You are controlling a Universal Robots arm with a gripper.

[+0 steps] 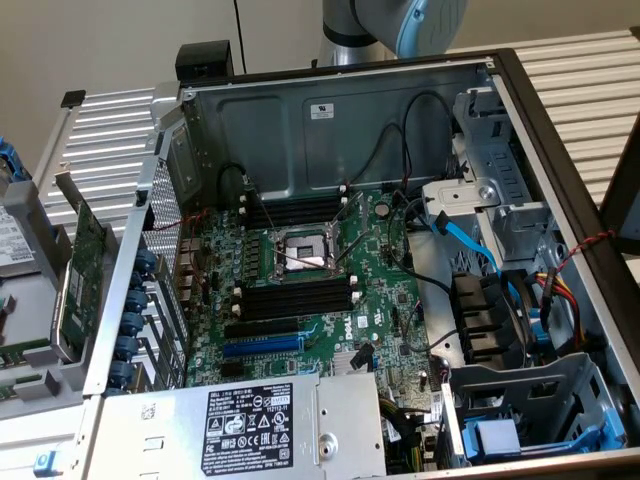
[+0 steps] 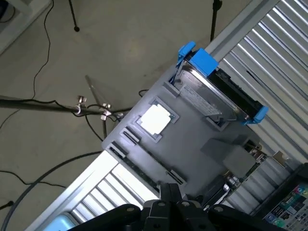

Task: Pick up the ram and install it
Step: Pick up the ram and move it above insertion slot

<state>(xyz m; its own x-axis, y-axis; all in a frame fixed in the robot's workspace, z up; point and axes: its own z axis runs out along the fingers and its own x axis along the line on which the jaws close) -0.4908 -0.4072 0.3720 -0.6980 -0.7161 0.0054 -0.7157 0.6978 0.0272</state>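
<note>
Computer case (image 1: 340,110) lies on its side on the slatted table (image 1: 100,150) with the panel off. This leaves the motherboard (image 1: 320,290) facing up and the black memory slots (image 1: 295,297) inside reachable from above. The slots look empty.

Outside the case, on the exterior view's left of it, a grey parts tray (image 2: 192,139) keeps loose parts in fixed nests, presumably so the arm can find each in a known spot. It holds a hard drive (image 2: 207,96) in a blue caddy and a green expansion card (image 1: 85,265) stood on edge close to the case wall.

A thin green strip lies flat at the foot of that card, just off the case's near corner. It is most likely the ram (image 1: 22,352), though too small to be sure. If so, it is not yet picked up.

Jaws, seen in the wrist view, hang above the tray outside the case, pressed fully together with nothing between them. That fits a stage before the pick. Arm (image 1: 400,25) rises behind the case's far wall.
</note>
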